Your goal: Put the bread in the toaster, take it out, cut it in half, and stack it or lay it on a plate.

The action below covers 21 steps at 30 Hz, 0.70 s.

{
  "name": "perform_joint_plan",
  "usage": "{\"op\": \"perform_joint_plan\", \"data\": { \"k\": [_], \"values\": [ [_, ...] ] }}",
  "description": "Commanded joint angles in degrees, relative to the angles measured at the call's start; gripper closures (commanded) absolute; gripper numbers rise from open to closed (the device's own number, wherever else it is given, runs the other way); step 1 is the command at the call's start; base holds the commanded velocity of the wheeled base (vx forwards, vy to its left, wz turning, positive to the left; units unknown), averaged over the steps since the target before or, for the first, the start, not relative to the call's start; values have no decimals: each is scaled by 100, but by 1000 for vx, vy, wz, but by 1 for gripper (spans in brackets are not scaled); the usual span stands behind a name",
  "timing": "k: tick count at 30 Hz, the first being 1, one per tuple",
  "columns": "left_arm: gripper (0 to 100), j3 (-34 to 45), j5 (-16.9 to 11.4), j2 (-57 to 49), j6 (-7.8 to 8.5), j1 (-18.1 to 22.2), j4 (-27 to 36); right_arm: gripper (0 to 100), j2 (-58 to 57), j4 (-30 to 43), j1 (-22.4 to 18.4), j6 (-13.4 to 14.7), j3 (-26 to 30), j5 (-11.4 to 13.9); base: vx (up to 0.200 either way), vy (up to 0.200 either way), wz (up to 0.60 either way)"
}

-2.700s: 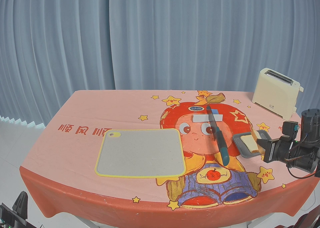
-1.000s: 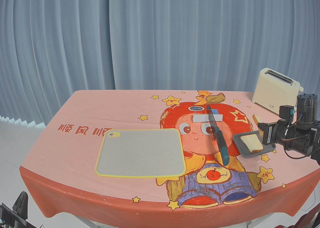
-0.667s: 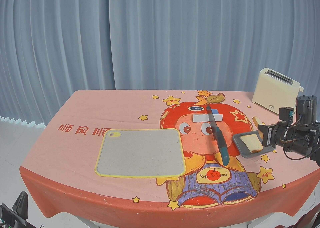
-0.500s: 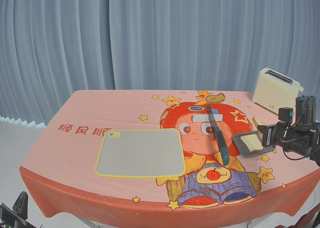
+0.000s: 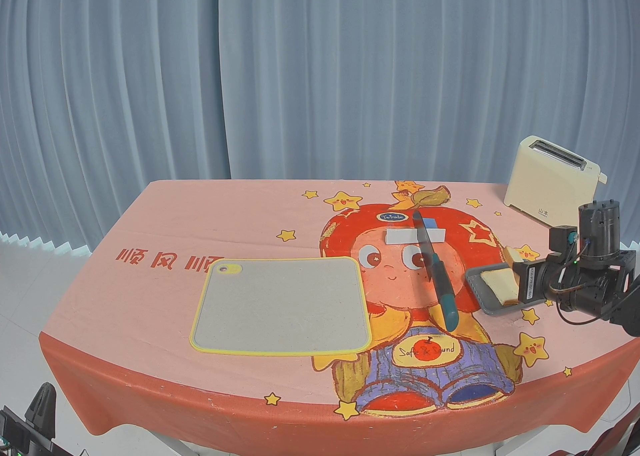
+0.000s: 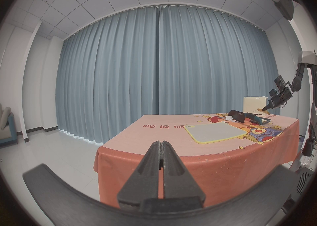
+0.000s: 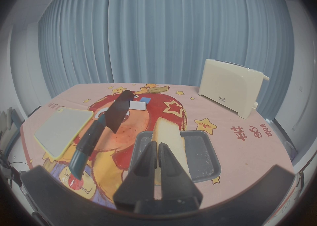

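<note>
My right gripper (image 5: 515, 266) hangs low over the grey tray (image 5: 477, 277) at the table's right side, shut on a slice of bread (image 5: 512, 255) that it holds on edge. From the right wrist view the slice (image 7: 166, 131) rises tilted just beyond the closed gripper (image 7: 158, 145), above the tray (image 7: 204, 157). A second slice (image 5: 499, 283) lies flat in the tray. The cream toaster (image 5: 553, 187) stands at the far right corner, apart from the gripper. My left gripper (image 6: 160, 160) is shut and empty, low and off the table's left end.
A knife (image 5: 437, 274) with a teal handle lies left of the tray, its blade propped on a small white block (image 5: 400, 235). A grey cutting board (image 5: 283, 304) with a yellow rim lies at the front centre. A curtain hangs behind the table.
My right gripper lifted the slice up out of the tray, then came back down and a little left, so the slice now hangs close above the tray. The left arm kept still.
</note>
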Motion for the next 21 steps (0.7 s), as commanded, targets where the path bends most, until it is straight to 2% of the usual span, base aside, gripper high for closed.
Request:
{"op": "perform_joint_plan", "data": {
  "k": [1, 21],
  "values": [
    [100, 101, 8, -2, 2, 1, -1, 100, 254, -1, 35, -40, 41, -34, 0, 0, 0],
    [100, 101, -1, -2, 2, 1, -1, 100, 544, -194, 43, -22, -65, -25, 0, 0, 0]
  ]
}}
